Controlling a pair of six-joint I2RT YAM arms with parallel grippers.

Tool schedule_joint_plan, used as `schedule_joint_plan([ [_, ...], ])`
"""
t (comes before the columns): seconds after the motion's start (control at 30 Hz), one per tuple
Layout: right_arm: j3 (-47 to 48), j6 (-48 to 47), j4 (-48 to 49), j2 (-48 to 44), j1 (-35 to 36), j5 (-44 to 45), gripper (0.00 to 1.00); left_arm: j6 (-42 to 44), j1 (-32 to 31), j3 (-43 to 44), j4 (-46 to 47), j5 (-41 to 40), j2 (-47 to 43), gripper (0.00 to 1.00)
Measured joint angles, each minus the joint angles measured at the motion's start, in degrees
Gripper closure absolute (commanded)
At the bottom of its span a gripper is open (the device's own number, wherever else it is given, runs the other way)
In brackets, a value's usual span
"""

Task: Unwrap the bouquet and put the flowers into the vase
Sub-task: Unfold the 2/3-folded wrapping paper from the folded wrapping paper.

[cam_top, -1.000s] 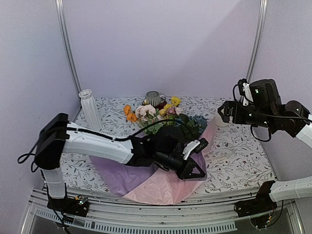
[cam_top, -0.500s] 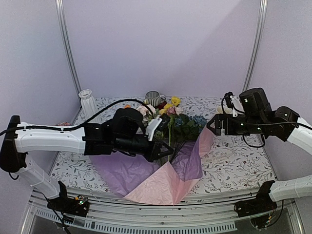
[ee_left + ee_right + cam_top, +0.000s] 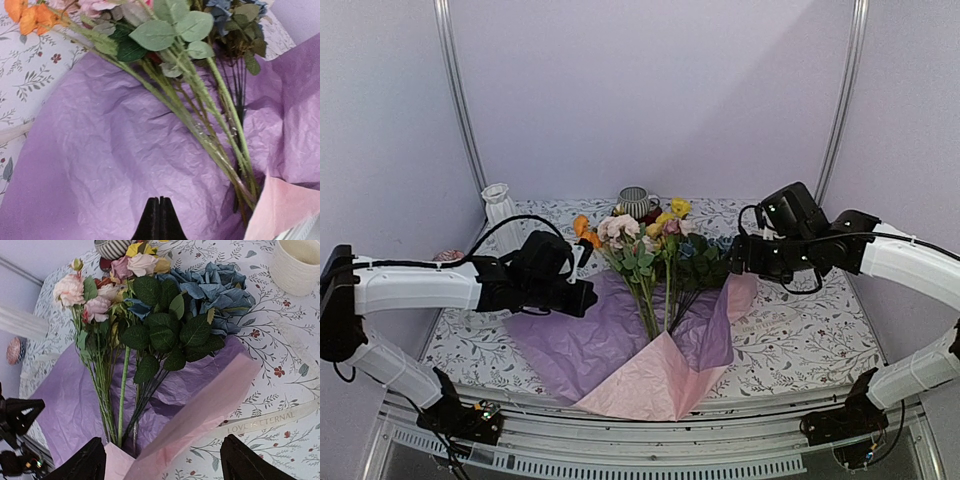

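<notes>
The left gripper (image 3: 159, 220) is pinched together and empty, just over the crinkled lilac paper (image 3: 100, 150). The right gripper (image 3: 162, 442) stands wide apart beside the blooms. The flowers (image 3: 655, 250) lie loose on the opened sheet at the middle of the bench (image 3: 800, 320), heads toward its far edge, well apart from the ribbed white vase (image 3: 503, 215) in the far left corner. They look light, with thin, stiffish stems (image 3: 210, 135) and soft heads, and are probably best gripped where the stems bunch, clear of the flimsy paper.
</notes>
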Motion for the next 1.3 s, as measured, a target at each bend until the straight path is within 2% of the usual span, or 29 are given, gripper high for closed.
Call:
schedule_joint_plan([
  [0.17,5.4,3.9,-1.7,5.5,0.0,2.9,0.36,-0.3,3.0,-0.6,0.0,-3.1,2.6,1.00],
  [0.3,9.1,6.0,-3.5,9.9,0.0,5.3,0.50,-0.7,4.2,-0.6,0.0,-5.2,7.1,1.00],
  [0.47,9.1,6.9,-6.2,9.8,0.0,7.9,0.85,-1.1,4.5,0.3,-0.3,-6.8,13.7,1.00],
  [0.53,9.0,6.8,-7.4,9.3,0.0,8.8,0.93,-1.1,4.7,0.3,-0.3,-7.3,15.3,1.00],
  [0.6,8.4,7.0,-8.8,8.1,0.0,9.7,0.96,-1.1,4.8,0.3,-0.4,-7.6,16.4,1.00],
  [0.77,6.5,7.2,-13.1,5.1,-0.1,11.8,0.96,-1.2,5.3,0.6,-0.2,-7.7,18.0,1.00],
  [1.3,-8.9,12.9,-23.5,-9.6,-3.1,14.8,0.96,-1.8,6.2,0.6,0.9,-8.4,18.5,1.00],
])
